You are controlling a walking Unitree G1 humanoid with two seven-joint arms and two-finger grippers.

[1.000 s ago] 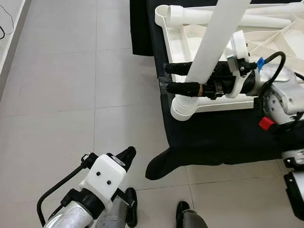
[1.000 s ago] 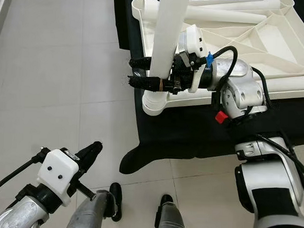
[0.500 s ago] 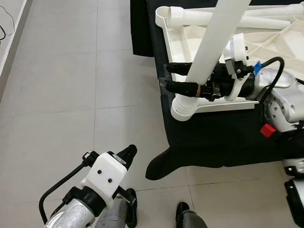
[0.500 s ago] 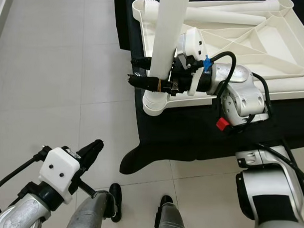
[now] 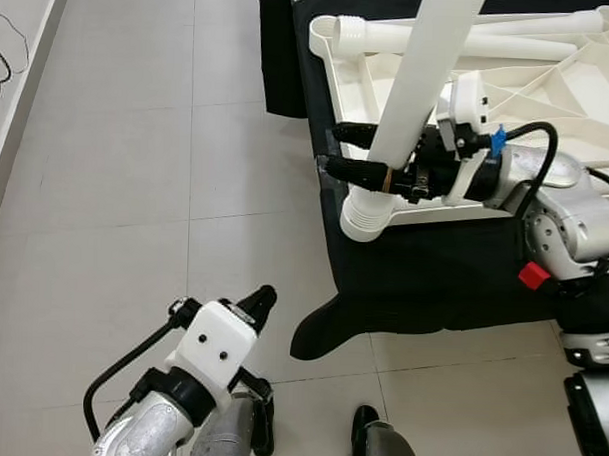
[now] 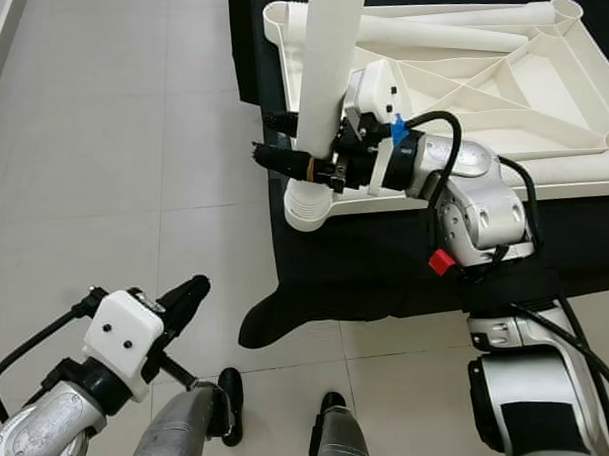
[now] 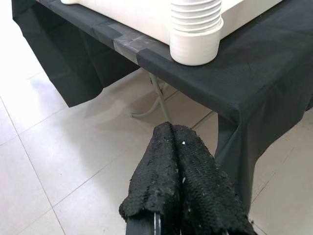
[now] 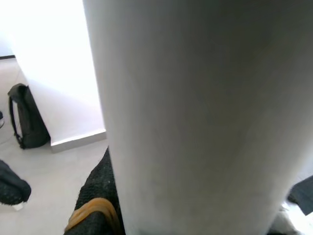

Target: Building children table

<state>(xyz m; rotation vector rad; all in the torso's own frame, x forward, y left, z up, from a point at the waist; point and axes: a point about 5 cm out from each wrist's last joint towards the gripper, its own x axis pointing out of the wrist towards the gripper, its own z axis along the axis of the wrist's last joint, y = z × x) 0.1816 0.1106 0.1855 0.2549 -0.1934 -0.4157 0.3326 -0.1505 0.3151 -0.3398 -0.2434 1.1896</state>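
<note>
Reaching across the tabletop [image 5: 590, 88], right hand [image 5: 372, 155] clamped around upright table leg [image 5: 420, 82]

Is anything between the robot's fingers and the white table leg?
No. The right gripper is already clamped on the white table leg, one black finger on each side. The leg stands in the corner socket of the upturned tabletop.

Closed left pincer [image 7: 183, 183] below black-draped table [image 7: 254, 73], ribbed white socket [image 7: 195, 32].

Silver arms, white wrist housings, black cables, textured black jaws, seemingly a red button.
</note>
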